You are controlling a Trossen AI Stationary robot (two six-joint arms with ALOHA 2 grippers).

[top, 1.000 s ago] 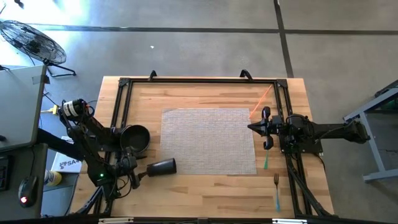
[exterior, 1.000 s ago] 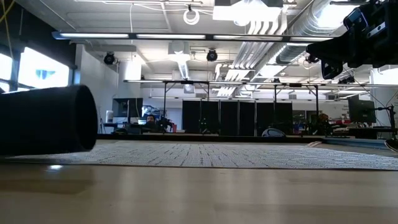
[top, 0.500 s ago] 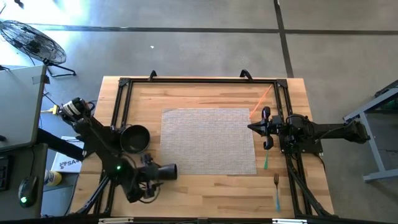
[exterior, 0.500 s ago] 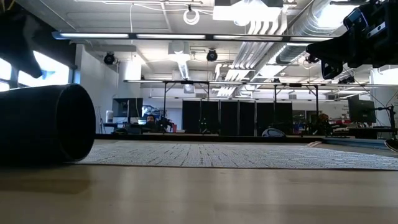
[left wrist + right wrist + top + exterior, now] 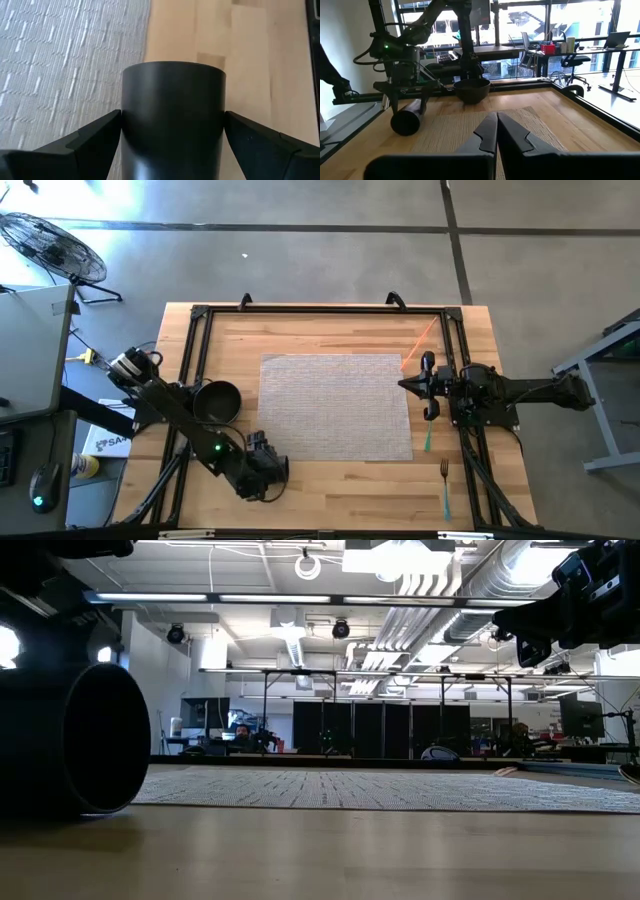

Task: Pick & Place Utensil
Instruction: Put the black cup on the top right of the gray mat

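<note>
A black cup (image 5: pixel 172 125) lies on its side on the wood near the mat's near-left corner; its open mouth (image 5: pixel 105 740) faces right. My left gripper (image 5: pixel 268 470) covers it in the high view, its fingers on either side of the cup. My right gripper (image 5: pixel 496 131) is shut and hovers at the mat's right edge (image 5: pixel 405 385), touching nothing. An orange utensil (image 5: pixel 420 340), a green one (image 5: pixel 427 442) and a blue-handled fork (image 5: pixel 445 485) lie flat by the right arm. A black bowl (image 5: pixel 215 402) stands left of the mat. My left gripper holds the cup's round wall between its two fingers, one finger (image 5: pixel 102 132) on each side, near the middle of its length (image 5: pixel 172 115). The fingers slant down from above and lie along the cup. The cup rests on its side on the table.
The woven grey mat (image 5: pixel 335 405) covers the table's middle. A black frame rail (image 5: pixel 320 310) runs around the working area. The right arm (image 5: pixel 500 392) reaches in from the table's right side, above the green utensil.
My left gripper has moved toward the near edge and to the right, over the cup. The cup has slid a little toward the near edge and turned about on the table, so that its mouth now faces right, a little more toward the near edge.
</note>
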